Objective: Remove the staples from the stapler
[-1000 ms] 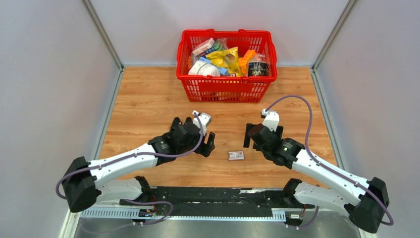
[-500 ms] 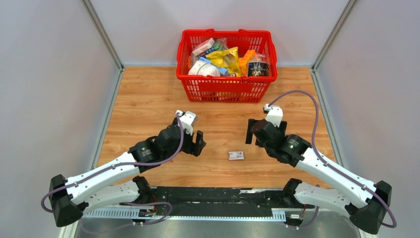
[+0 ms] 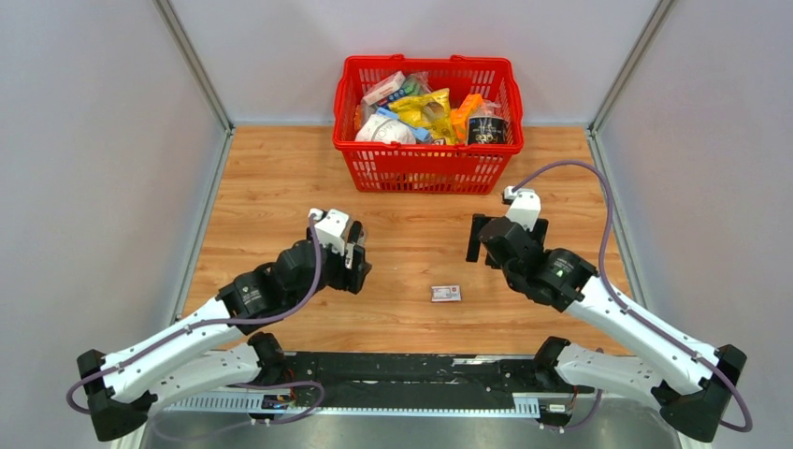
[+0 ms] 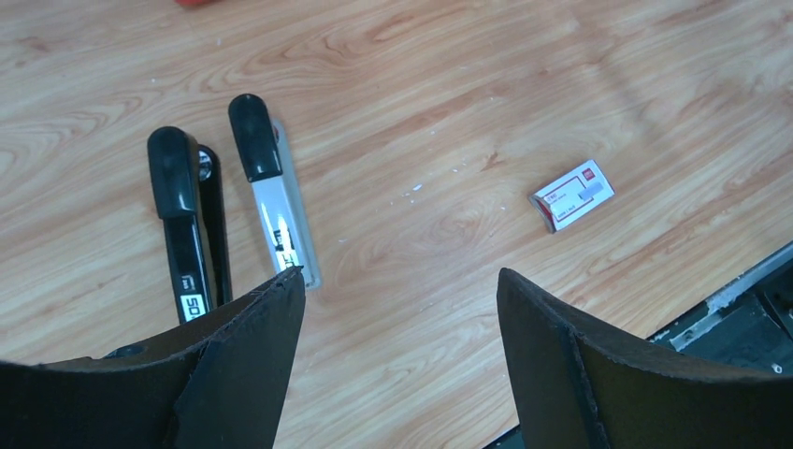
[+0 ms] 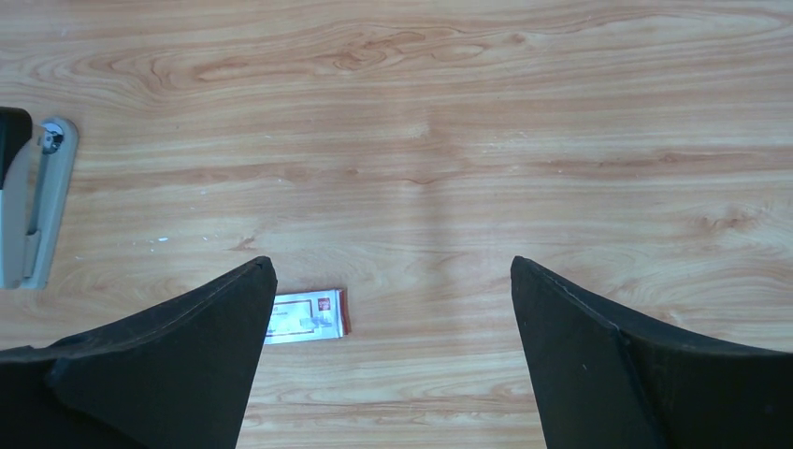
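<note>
Change: left claw (image 4: 400, 285) has drawn back leftward, right claw (image 5: 393, 271) slightly away; both released, empty | Stapler (image 4: 281, 210): closed, one of two side by side on surface (image 4: 468, 84), below left claw | Staples (image 4: 412, 189): tiny loose bits beside it; magazine contents unclear | Judgement: unloading likely near done.

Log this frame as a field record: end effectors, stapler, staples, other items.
left end effector: open, empty
right end effector: open, empty
stapler: unclear whether black tool or grey tool, lying side by side, ungripped
staples: no strip visible
white-and-red box: on table between arms
red basket: full, far edge
</note>
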Available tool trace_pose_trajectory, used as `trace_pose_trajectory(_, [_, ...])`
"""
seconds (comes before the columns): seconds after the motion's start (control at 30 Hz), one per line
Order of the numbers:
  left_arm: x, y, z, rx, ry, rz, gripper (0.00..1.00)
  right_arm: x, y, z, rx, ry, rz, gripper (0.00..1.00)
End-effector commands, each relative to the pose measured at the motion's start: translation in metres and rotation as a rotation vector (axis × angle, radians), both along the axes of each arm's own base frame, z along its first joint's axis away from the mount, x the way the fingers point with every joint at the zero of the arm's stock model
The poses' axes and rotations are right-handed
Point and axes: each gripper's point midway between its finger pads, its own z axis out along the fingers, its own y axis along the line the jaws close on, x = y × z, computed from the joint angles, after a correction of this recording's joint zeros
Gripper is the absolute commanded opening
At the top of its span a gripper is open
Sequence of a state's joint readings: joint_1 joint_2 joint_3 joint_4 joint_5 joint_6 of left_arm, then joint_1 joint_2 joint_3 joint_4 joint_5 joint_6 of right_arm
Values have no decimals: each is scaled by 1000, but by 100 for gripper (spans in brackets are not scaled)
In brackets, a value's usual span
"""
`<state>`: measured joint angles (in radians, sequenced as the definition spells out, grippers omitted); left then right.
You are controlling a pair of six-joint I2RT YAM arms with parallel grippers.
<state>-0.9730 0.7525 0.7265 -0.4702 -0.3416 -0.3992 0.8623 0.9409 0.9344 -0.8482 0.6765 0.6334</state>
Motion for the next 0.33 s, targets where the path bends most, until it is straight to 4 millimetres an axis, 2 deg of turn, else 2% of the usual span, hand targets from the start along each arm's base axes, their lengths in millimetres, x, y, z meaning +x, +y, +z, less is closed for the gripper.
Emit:
trace_pose_trajectory(0.0, [3, 8, 28, -19, -65, 19, 82, 10, 1, 34, 37, -88, -12, 100])
trace_pose_trajectory(0.13, [4, 11, 33, -17, -82, 25, 83, 9, 4, 38, 38, -103, 28, 100])
trace_pose_trajectory(0.3, [5, 13, 38, -15, -99, 25, 83, 12, -4, 46, 39, -156, -3, 100])
